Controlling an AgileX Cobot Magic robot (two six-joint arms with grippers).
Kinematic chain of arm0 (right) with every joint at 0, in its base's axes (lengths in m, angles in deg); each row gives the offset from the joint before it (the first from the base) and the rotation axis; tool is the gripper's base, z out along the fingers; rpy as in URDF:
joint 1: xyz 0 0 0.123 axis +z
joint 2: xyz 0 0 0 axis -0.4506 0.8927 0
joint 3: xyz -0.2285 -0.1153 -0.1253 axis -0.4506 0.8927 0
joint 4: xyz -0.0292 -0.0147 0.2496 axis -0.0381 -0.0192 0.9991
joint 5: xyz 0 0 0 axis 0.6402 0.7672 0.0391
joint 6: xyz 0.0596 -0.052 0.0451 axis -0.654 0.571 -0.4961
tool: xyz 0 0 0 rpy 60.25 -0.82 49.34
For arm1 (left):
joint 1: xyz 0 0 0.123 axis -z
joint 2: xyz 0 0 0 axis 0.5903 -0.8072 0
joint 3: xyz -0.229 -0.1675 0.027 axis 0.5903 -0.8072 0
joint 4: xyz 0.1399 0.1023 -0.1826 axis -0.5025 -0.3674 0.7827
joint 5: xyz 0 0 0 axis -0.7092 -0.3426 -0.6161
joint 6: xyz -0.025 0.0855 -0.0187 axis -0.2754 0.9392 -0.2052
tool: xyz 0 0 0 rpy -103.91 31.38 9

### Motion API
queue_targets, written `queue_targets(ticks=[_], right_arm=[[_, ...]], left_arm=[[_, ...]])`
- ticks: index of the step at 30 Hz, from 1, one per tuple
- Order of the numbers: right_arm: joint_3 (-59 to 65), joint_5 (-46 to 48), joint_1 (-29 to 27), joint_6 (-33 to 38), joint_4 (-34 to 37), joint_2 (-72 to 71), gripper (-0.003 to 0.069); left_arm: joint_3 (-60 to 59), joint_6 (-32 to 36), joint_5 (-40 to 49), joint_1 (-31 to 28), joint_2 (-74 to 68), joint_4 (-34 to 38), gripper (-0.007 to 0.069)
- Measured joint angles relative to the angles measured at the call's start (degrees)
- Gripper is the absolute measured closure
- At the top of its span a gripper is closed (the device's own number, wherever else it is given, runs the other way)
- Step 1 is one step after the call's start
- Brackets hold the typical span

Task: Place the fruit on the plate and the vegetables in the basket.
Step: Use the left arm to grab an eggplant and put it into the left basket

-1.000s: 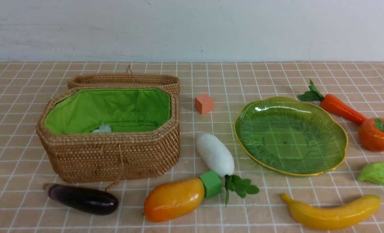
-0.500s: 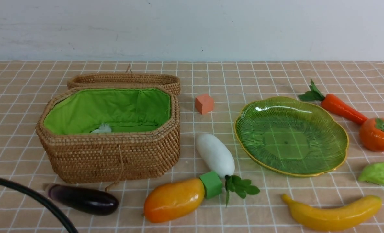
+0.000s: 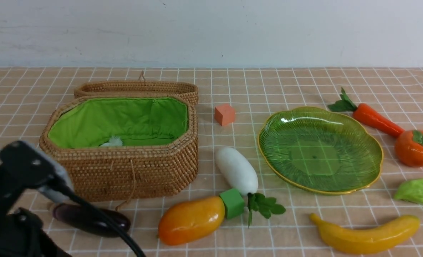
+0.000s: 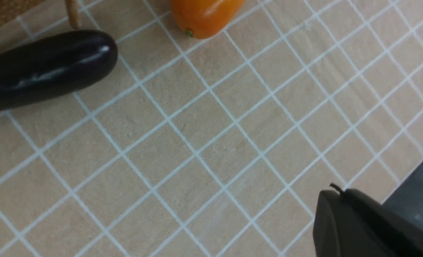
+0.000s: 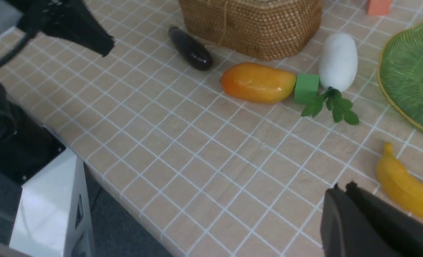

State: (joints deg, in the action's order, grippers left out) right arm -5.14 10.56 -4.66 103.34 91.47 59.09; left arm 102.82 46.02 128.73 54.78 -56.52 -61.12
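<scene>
Front view: left arm (image 3: 19, 171) half-hides eggplant (image 3: 79, 221), near side of basket (image 3: 133, 171). Left wrist view shows it unobstructed, cut off at frame edge. Left gripper (image 4: 336, 194) and right gripper (image 5: 341, 191) both closed on nothing. Banana (image 3: 366, 235) lies near of plate (image 3: 318, 150).

Bright, even, soft-shadowed light; glare on the plate (image 3: 320, 150); motion blur on the left arm (image 3: 17, 171)

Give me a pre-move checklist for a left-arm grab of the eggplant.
1. Open basket: ok.
2. Nothing on the eggplant: ok.
3. Open left pincer: not ok, shut.
4. Empty right pincer: ok, shut on nothing.
5. Bare plate: ok.
6. Free mango: not ok, green cube abuts it.
</scene>
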Motion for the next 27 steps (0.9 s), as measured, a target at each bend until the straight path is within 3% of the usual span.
queue_targets(ticks=[3,6,8,9,11,14,18,22,27], right_arm=[[-1.3,0.8,0.2,4.6,-0.1,0.1,0.0652],[-1.4,0.8,0.2,6.3,-0.2,0.1,0.0652],[-1.4,0.8,0.2,7.0,-0.3,0.1,0.0652],[-1.4,0.8,0.2,7.1,-0.3,0.1,0.0652],[-1.4,0.8,0.2,7.2,-0.5,0.1,0.0651],[-1.4,0.8,0.2,7.3,-0.9,0.1,0.0650],[-1.3,0.8,0.2,8.7,-1.1,0.0,0.0650],[-1.0,0.8,0.2,9.0,-1.1,0.0,0.0646],[-1.0,0.8,0.2,9.1,-1.1,0.0,0.0643]], left_arm=[[0.7,3.4,-3.4,5.8,-8.6,-9.8,0.0636],[0.9,4.2,-6.9,6.5,-13.4,-14.4,0.0615],[0.9,4.4,-11.8,6.7,-18.8,-21.1,0.0529],[0.9,4.4,-12.0,6.7,-19.1,-21.6,0.0521],[0.9,4.4,-13.4,6.7,-21.1,-24.7,0.0446],[0.9,4.7,-15.1,6.7,-23.5,-29.8,0.0240],[0.9,8.3,-18.9,6.7,-24.4,-33.3,0.0060],[0.9,15.7,-23.6,6.7,-25.7,-34.2,0.0015],[1.0,23.1,-25.0,6.7,-28.7,-35.6,0.0049]])
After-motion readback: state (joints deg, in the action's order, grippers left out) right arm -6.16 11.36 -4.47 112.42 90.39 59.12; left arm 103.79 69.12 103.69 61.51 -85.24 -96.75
